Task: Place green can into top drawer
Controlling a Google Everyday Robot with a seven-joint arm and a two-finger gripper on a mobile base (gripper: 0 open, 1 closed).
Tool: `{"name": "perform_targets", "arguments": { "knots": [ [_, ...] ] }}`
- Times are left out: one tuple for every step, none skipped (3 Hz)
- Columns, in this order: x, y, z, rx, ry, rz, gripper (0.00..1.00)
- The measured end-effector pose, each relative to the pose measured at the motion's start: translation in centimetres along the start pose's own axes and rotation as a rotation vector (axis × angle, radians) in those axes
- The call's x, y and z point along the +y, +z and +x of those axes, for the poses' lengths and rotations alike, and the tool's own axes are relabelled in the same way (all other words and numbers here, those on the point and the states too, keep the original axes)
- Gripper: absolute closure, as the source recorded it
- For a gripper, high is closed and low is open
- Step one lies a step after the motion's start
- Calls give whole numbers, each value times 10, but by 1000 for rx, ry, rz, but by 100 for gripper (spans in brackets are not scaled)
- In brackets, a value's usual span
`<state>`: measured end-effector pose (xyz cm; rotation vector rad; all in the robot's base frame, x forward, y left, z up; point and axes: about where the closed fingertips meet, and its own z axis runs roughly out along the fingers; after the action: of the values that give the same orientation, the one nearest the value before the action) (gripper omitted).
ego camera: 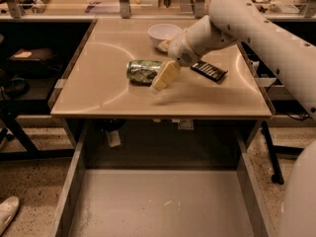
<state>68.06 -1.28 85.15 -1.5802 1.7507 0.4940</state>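
Observation:
The green can [142, 71] lies on its side near the middle of the tan table [98, 95]. My gripper [165, 61] is at the can's right end, low over the tabletop. Its fingers stand apart: the front finger [165, 77] overlaps the can's right end and the rear one [163, 44] is by the white bowl. The can rests on the table, not lifted. The top drawer [163, 201] is pulled out below the table's front edge and nothing lies in it.
A white bowl [164, 33] stands behind the can. A black flat packet [209, 71] lies to the gripper's right. My white arm [256, 28] reaches in from the right. A shoe [7, 214] shows on the floor at the lower left.

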Motion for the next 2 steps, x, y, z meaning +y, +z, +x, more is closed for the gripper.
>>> {"name": "perform_targets", "arguments": {
  "knots": [
    [-6,13,9,16,25,-18,0],
    [-6,13,9,16,26,-19,20]
  ]
}}
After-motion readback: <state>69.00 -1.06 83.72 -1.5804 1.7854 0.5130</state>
